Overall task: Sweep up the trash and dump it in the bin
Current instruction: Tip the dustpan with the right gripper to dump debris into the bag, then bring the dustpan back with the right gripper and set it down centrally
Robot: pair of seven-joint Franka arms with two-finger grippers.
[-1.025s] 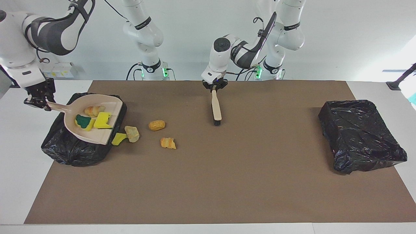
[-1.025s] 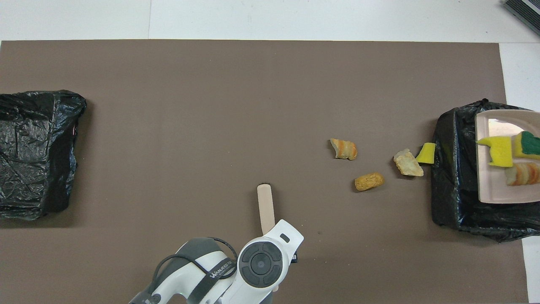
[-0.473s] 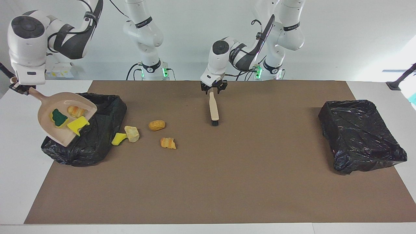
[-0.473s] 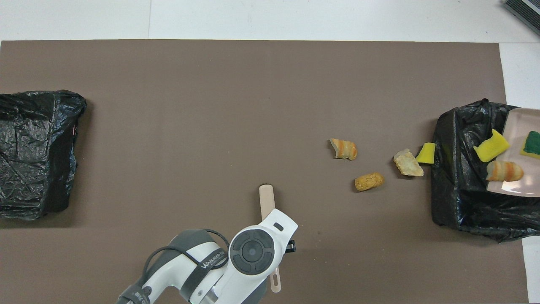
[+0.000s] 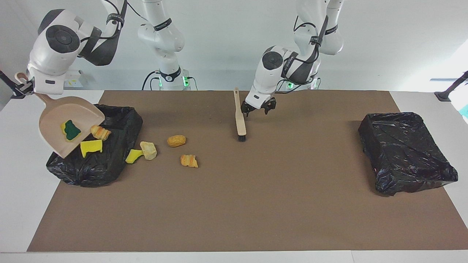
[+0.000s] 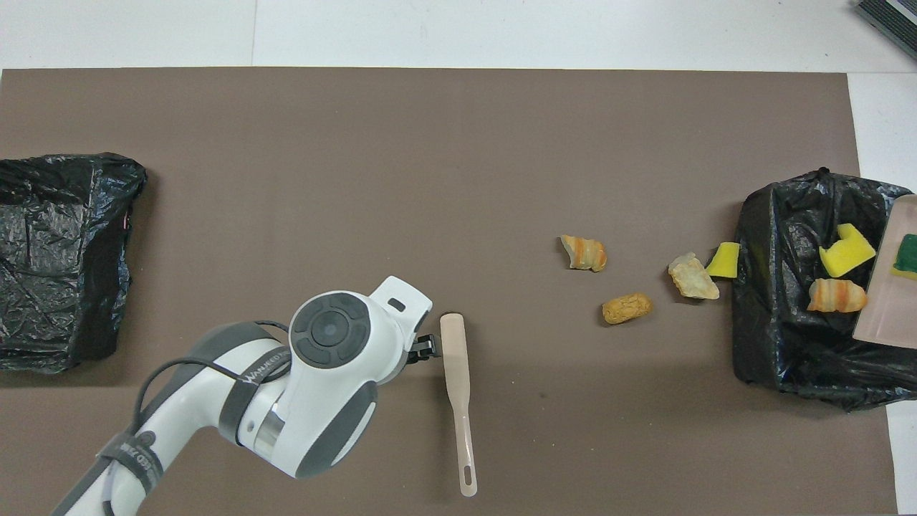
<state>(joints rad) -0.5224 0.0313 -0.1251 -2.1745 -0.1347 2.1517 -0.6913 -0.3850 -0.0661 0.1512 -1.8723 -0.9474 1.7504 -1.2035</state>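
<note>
The right claw [image 5: 22, 88], clenched on the tilted beige plastic dustpan [image 5: 60, 126] over the black-bagged bin [image 5: 109, 160], is shown only in the facing view. The left claw [image 5: 259, 108] is seen released beside the beige brush [image 5: 240, 120]. Seven trash scraps [image 5: 176, 140] are counted: three at the bin, four on the brown-matted counter [image 5: 234, 204].

table [image 5: 22, 204], brown mat [image 5: 256, 204], bins, brush, scraps

Left gripper [image 5: 259, 109] jaws open; right gripper [image 5: 22, 88] shut.
</note>
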